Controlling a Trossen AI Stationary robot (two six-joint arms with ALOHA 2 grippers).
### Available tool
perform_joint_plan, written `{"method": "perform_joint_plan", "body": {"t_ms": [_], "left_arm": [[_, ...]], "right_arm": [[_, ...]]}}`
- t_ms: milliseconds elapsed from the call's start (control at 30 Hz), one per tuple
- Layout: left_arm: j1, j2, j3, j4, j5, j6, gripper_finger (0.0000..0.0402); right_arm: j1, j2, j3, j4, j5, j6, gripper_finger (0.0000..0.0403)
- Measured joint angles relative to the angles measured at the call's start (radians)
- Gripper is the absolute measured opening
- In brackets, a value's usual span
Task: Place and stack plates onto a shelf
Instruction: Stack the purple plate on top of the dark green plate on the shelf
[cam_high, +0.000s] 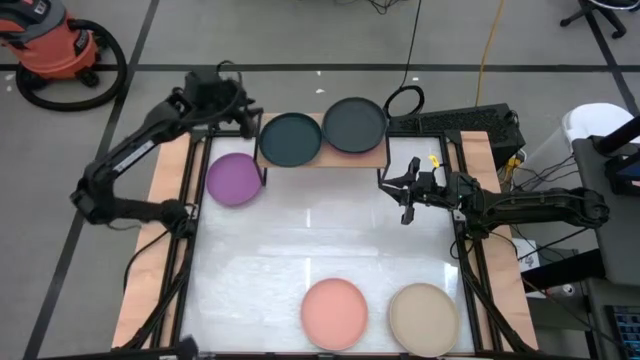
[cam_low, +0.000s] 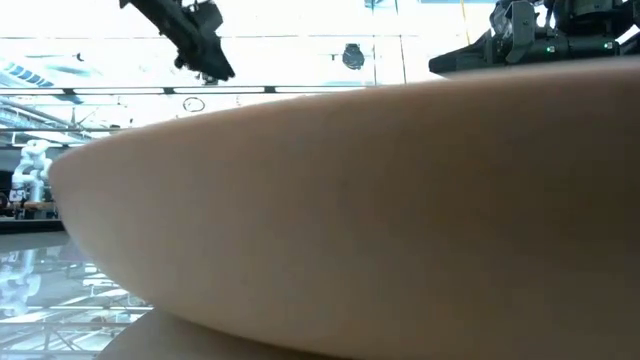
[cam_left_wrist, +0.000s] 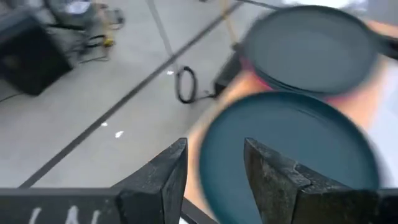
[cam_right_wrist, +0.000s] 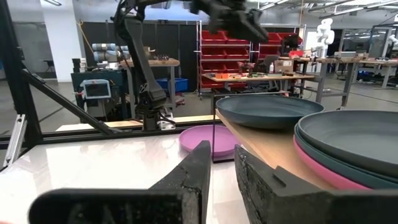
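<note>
Up at the far edge, the left gripper (cam_high: 250, 118) hangs just beside the rim of the dark teal plate (cam_high: 290, 138), its fingers (cam_left_wrist: 163, 180) a little apart with nothing between them. That plate sits on the left half of the shelf (cam_high: 370, 157); on the right half a charcoal plate (cam_high: 354, 124) tops a stack (a magenta rim (cam_right_wrist: 323, 167) shows beneath it). The right gripper (cam_high: 406, 193) hovers over the table (cam_high: 300, 240) near the shelf's right end, fingers narrowly parted and empty. The purple plate (cam_high: 233, 180) lies on the table beside the shelf; the salmon plate (cam_high: 335, 313) and beige plate (cam_high: 424, 318) lie near the front edge.
</note>
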Motion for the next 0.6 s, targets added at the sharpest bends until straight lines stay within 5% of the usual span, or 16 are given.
{"method": "perform_joint_plan", "body": {"t_ms": [233, 600], "left_arm": [[-0.249, -0.082, -0.086, -0.24, -0.268, -0.053, 0.0161], [-0.526, -0.078, -0.389, -0.162, -0.457, -0.246, 0.0161]], "right_arm": [[0.0, 0.0, 0.0, 0.0, -0.002, 0.0, 0.0059], [0.005, 0.0, 0.0, 0.011, -0.006, 0.015, 0.0059]]}}
